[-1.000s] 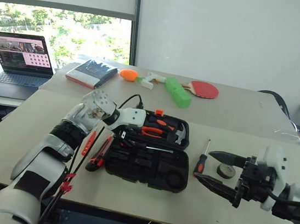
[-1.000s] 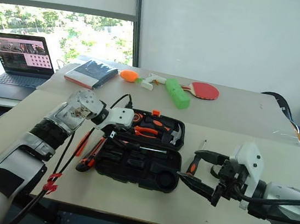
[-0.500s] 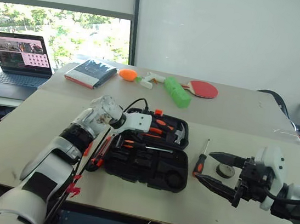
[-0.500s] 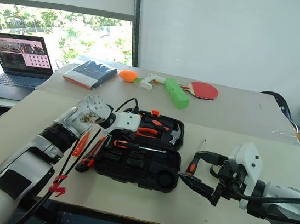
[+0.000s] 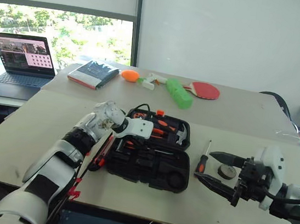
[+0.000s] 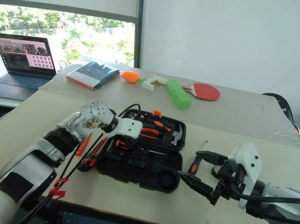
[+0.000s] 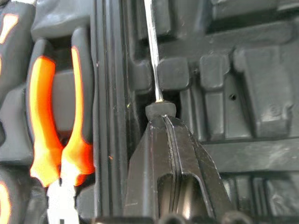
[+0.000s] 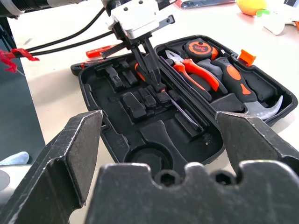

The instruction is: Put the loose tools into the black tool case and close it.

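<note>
Seating one slim screwdriver [image 8: 180, 105] in tool case [image 5: 148, 164] beneath pressed-together left gripper [image 7: 161, 114]; red screwdriver [image 5: 202, 162], disc [image 5: 226, 171] beside spread right gripper [image 5: 215, 167]; case unclosed.

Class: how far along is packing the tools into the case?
Done: one slim screwdriver lies in the open black tool case. In hand: the left gripper, shut, rests its tips on that screwdriver. Left: the utility knife and second slim screwdriver beside the case, the red screwdriver and dark disc on its other side, then closing.
</note>
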